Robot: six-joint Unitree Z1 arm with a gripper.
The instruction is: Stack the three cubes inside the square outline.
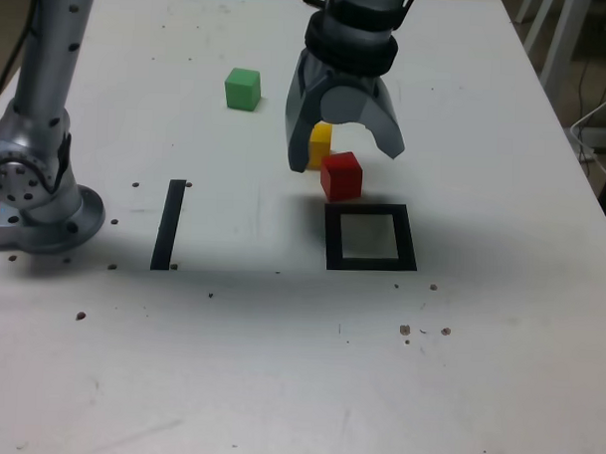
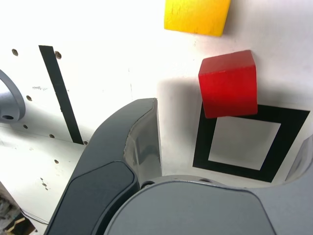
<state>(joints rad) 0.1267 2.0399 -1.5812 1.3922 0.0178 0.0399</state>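
Three cubes on worktop [image 1: 238,374], outside square outline [image 1: 371,237]: red cube [image 1: 343,177] beside its edge, yellow cube [image 1: 320,145] near red, green cube [image 1: 243,88] apart. My pincer [image 1: 347,161] spread above.

- A solid yellow cube [image 2: 196,16], cut off by the frame's edge, sits apart from a solid red cube [image 2: 229,85].
- The red cube overlaps part of a thick black square outline with a white centre [image 2: 279,171].
- The grey, curved-jawed gripper [image 2: 230,147] stands wide open.
- A straight black strip [image 2: 62,95] lies well apart.
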